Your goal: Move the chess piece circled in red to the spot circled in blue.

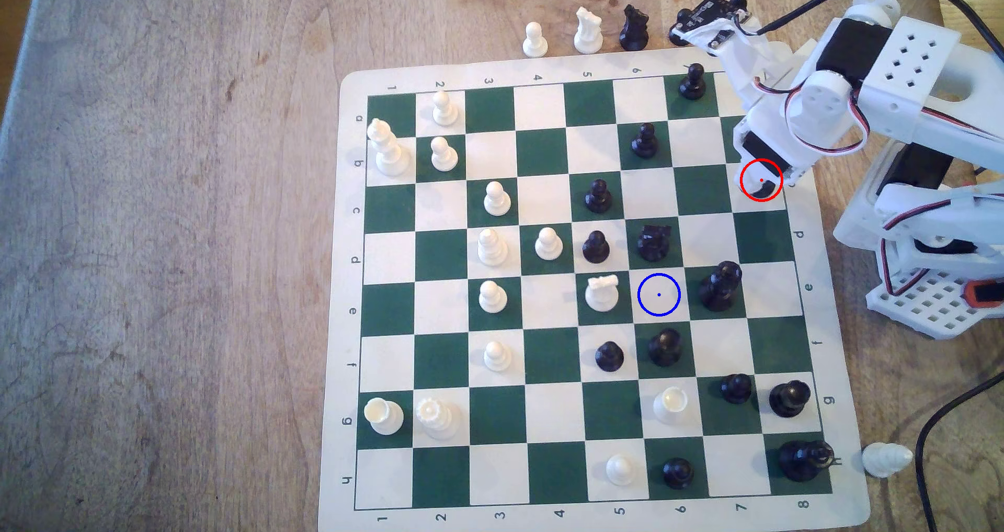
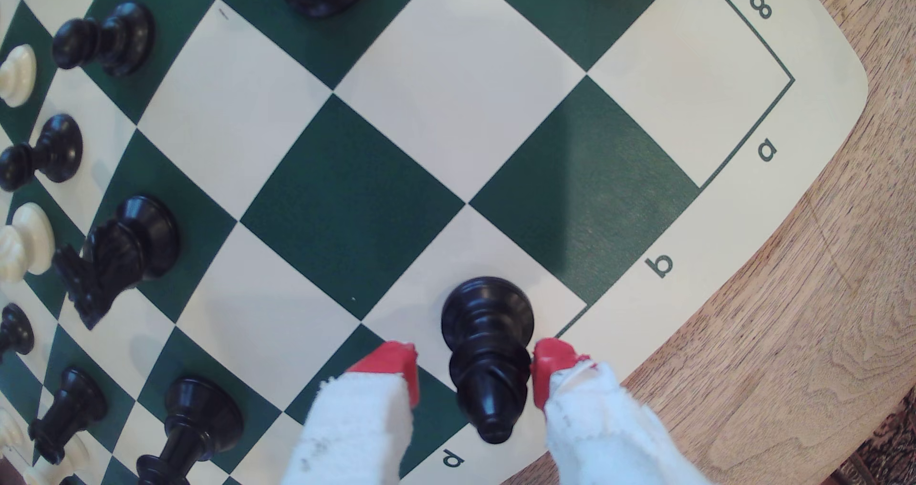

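Note:
The chess piece (image 2: pixel 488 346) is a black bishop with a tapered pointed head, standing upright on a cream square at the board's edge between the letters b and d. My gripper (image 2: pixel 473 373) is open and straddles it, one red-tipped finger (image 2: pixel 396 366) a little apart from it and the other finger (image 2: pixel 547 366) close against its side. In the exterior view the gripper (image 1: pixel 760 179) sits inside the red ring, and the arm covers most of the piece. The spot (image 1: pixel 658 294) is a cream square with a blue ring and dot, and nothing stands on it.
A white knight (image 1: pixel 602 293) stands on the exterior view's left of the spot, a tall black piece (image 1: pixel 720 285) on its right, a black knight (image 1: pixel 653 241) behind it and a black rook (image 1: pixel 665 347) in front. Several captured pieces stand off the board's far edge (image 1: pixel 587 32).

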Action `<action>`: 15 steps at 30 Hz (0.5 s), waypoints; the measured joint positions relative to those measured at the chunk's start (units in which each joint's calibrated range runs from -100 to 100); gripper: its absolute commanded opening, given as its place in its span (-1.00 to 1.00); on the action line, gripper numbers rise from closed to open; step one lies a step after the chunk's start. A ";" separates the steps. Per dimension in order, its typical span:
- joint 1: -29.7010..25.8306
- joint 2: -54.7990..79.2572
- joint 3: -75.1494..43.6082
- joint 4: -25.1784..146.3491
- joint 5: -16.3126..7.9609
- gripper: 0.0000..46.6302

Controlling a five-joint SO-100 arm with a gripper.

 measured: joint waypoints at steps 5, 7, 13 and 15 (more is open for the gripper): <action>-0.52 0.00 0.00 0.00 0.00 -0.75; -0.81 0.00 0.00 0.00 0.00 -0.87; -0.96 0.00 0.00 -0.40 0.00 -0.97; -0.96 0.00 0.00 -0.40 0.00 -0.98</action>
